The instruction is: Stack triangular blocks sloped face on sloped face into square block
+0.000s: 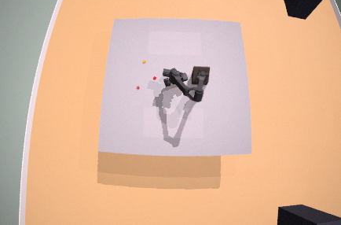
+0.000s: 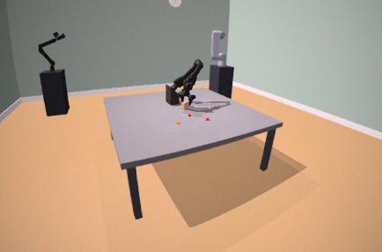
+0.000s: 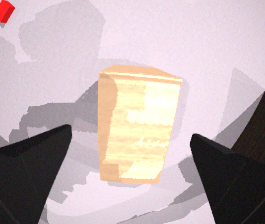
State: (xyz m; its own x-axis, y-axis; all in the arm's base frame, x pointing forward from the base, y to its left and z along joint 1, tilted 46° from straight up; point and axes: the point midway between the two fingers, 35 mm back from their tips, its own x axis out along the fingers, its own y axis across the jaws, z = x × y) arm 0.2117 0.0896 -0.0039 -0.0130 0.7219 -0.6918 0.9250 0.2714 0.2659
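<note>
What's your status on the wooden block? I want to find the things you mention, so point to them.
Black gripper (image 1: 165, 78) (image 2: 187, 100) (image 3: 132, 136) open. Pale wooden block (image 2: 185, 106) (image 3: 139, 125) between fingers, untouched. Nothing visible blocking the fingers.

We list one grey four-legged table (image 1: 224, 128) (image 2: 150, 135) (image 3: 212, 30). On it: pale wooden block form (image 1: 175, 86) (image 2: 185, 106) (image 3: 139, 125), one; dark brown mount (image 1: 195, 69) (image 2: 170, 97) (image 3: 258, 135), one, near the wood; small red block (image 1: 154, 78) (image 2: 189, 115) (image 3: 4, 11) and second red piece (image 1: 137, 87) (image 2: 207, 119), apart; small orange piece (image 1: 144, 62) (image 2: 178, 122), one.
</note>
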